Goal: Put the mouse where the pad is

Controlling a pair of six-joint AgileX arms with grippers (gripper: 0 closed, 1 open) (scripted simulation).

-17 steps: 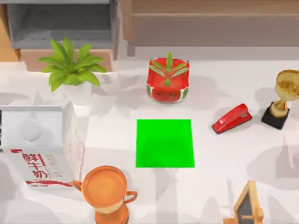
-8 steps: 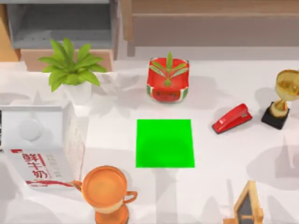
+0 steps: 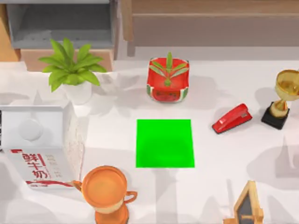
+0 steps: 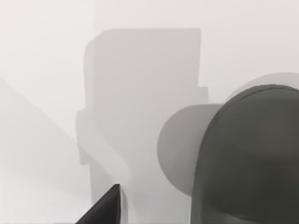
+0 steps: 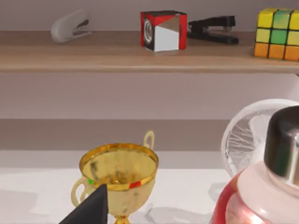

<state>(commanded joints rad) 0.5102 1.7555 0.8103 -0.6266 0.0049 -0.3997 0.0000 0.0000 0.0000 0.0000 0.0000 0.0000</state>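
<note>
At the middle of the table [image 3: 224, 158] lay the pad [image 3: 165, 143], flat and bare, with the watermelon-patterned pot [image 3: 168, 80] just beyond its far edge and the orange cup [image 3: 105, 189] off its near left corner. The left gripper [image 4: 105, 210] hung low over bare white table, and whether it was open or closed I could not tell. The same went for the right gripper [image 5: 91, 207], which sat parked facing the gold trophy [image 5: 119, 175] at the table's right edge. Close beside the left gripper rose a dark rounded body [image 4: 247, 158]. I took it for the mouse, though I could not be sure, and it was near the gripper but not held by it. The main risk, as I judged it, was a poor hold: a smooth domed shell could slide out of a pinch taken too high or off centre. A carry from the left side toward the pad could also clip the orange cup or the milk carton [image 3: 39, 151] if kept low.
</note>
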